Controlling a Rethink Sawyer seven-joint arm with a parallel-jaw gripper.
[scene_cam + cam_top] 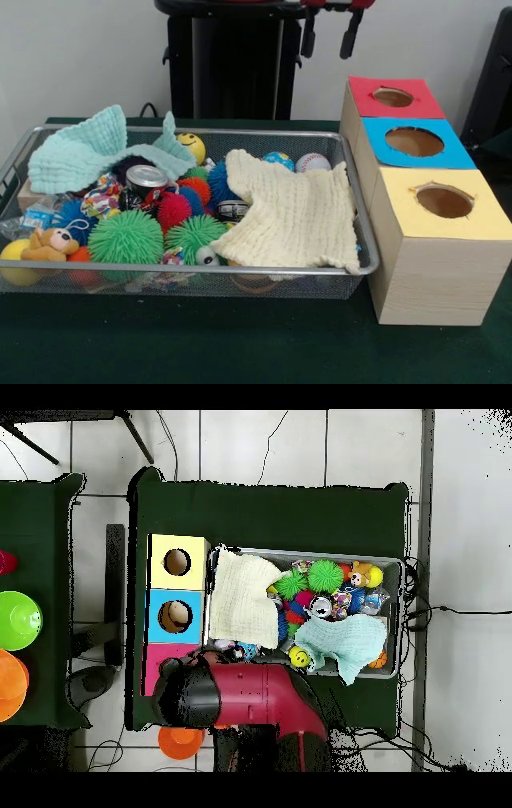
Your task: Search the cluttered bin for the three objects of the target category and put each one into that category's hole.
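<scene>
- The bin [352, 268] sits on the left of the dark green surface [200, 344] in the front view, packed with toys. Nothing seems to have been lifted out, so I judge the search is only starting.
- At the bin's left, a mint cloth [80, 156] is draped over the pile. Just below it, one printed fabric bundle [100, 198] shows beside a can [146, 180].
- Along the front, among the spiky balls [126, 238], a second printed scrap [173, 257] peeks out. I cannot pick out a third bundle.
- A cream cloth [292, 212] blankets the bin's right half and may be hiding something.
- Above, at the top edge, the claw [328, 34] hangs drawn back, its two fingers spread and holding nothing.
- At far right, the yellow-surround hole [444, 201] is in the nearest wood-grain box, clear of obstruction.
- Next, the claw probably needs to come down over the exposed bundle by the can, avoiding the can's rim.
</scene>
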